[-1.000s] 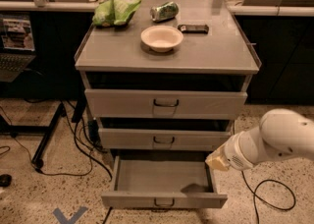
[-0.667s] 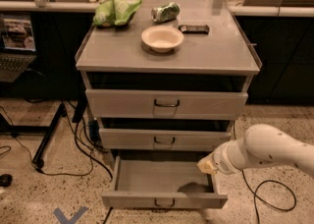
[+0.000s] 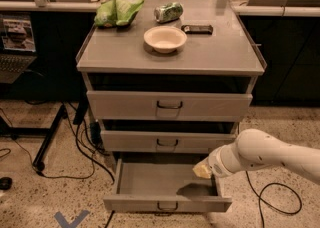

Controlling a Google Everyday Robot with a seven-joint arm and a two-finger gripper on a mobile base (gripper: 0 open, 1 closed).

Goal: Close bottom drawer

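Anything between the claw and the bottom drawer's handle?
Camera view: only the drawer's bare floor and front panel lie between the claw, above the right side of the open bottom drawer, and its handle.

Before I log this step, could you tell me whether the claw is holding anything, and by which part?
It cannot be told: the claw sits over the right side of the open bottom drawer, no grasp visible.

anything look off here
The bottom drawer stands pulled far out while the middle drawer and top drawer sit nearly shut. The green can on the cabinet top lies on its side. The pincer is above the bottom drawer's right side.
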